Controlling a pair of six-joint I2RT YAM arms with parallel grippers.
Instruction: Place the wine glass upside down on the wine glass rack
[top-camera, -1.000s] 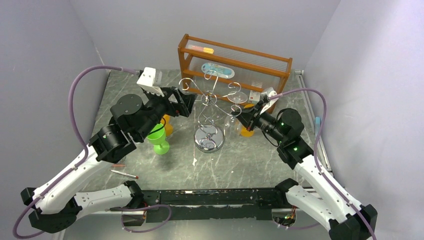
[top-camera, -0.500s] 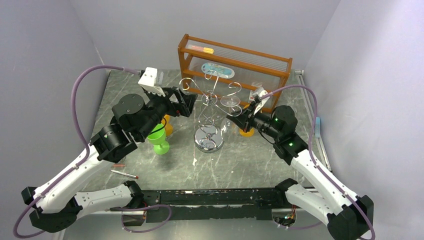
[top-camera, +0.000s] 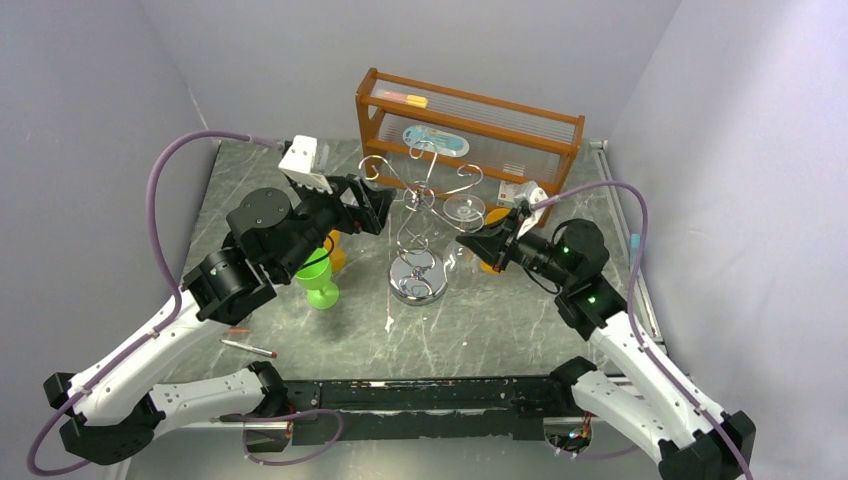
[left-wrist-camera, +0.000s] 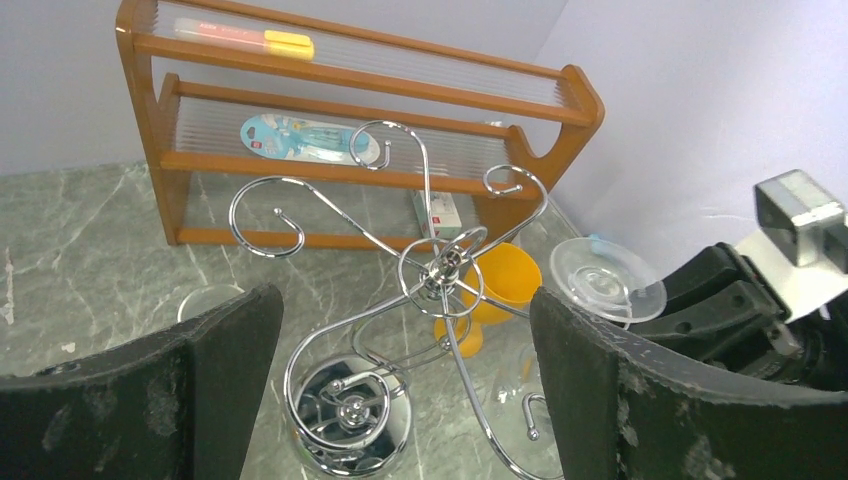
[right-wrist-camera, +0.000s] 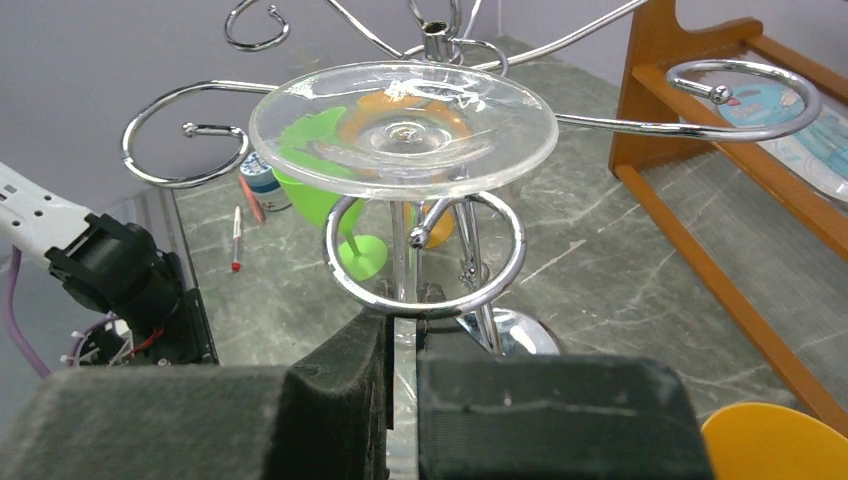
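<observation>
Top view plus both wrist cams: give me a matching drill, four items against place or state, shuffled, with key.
Items:
1. wine glass
2. left gripper
3. green cup
4. wooden shelf

Place or state:
A. stands on the table, left of the rack base
B. open, holding nothing
C. upside down, stem pinched by the right gripper
D. at the back of the table, behind the rack

Pairs: 1-C, 2-B, 3-A, 4-D
</observation>
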